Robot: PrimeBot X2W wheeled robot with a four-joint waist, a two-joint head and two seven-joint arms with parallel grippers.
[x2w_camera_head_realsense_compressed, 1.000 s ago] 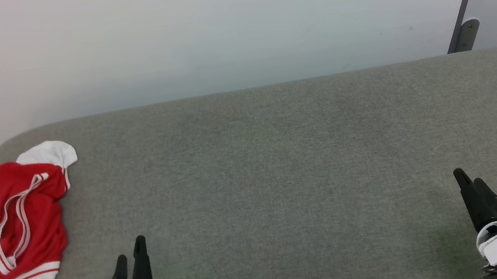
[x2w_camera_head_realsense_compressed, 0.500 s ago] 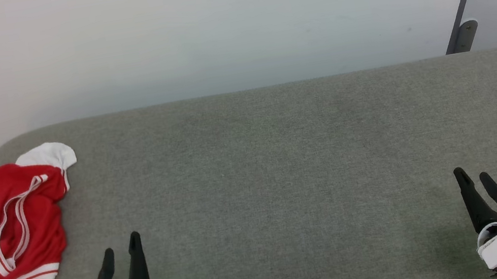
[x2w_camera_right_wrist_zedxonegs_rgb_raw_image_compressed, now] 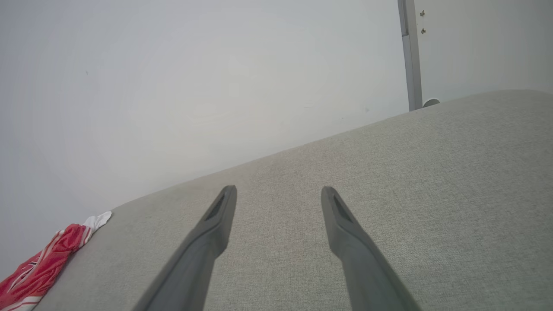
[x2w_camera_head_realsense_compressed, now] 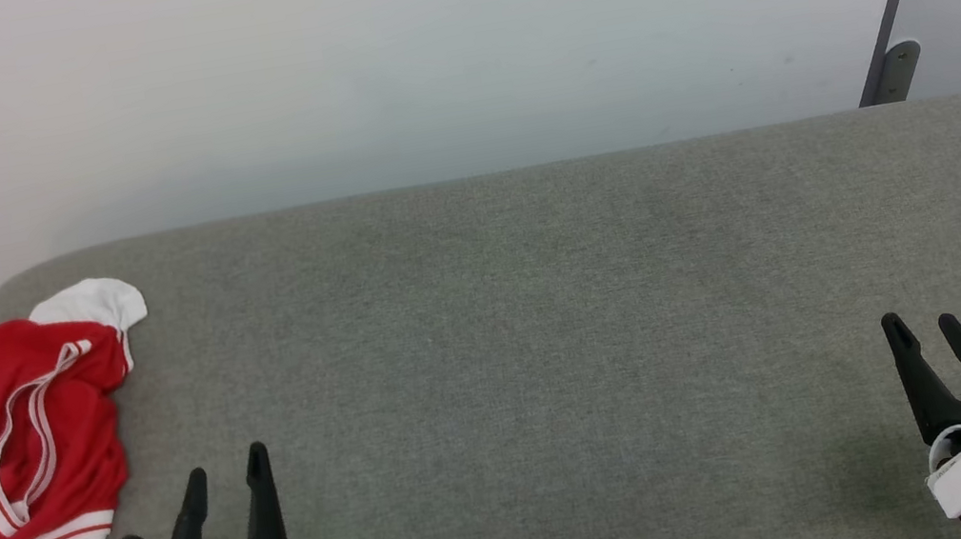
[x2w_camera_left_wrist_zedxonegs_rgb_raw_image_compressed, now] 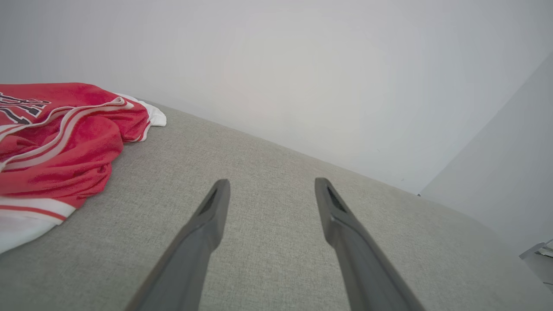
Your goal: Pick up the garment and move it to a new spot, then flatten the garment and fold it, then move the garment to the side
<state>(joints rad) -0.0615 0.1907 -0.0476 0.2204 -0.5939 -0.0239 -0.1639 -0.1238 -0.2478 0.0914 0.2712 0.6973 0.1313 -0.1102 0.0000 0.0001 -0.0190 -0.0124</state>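
The garment (x2w_camera_head_realsense_compressed: 9, 460), a red jersey with white sleeves, striped trim and black lettering, lies crumpled at the left end of the grey fabric surface (x2w_camera_head_realsense_compressed: 546, 317). It also shows in the left wrist view as the garment (x2w_camera_left_wrist_zedxonegs_rgb_raw_image_compressed: 56, 142) and far left in the right wrist view as the garment (x2w_camera_right_wrist_zedxonegs_rgb_raw_image_compressed: 39, 268). My left gripper (x2w_camera_head_realsense_compressed: 225, 466) stands open just right of the garment, apart from it, holding nothing; its fingers (x2w_camera_left_wrist_zedxonegs_rgb_raw_image_compressed: 207, 224) are spread. At the lower right my right gripper (x2w_camera_head_realsense_compressed: 920, 325) is open and holds nothing, far from the garment.
A pale wall rises behind the surface's far edge. A grey door frame (x2w_camera_head_realsense_compressed: 902, 10) with a small bracket stands at the back right. The surface's rounded left corner lies just beyond the garment.
The fingers of both grippers have turned. The left gripper has risen slightly. The garment has not moved.
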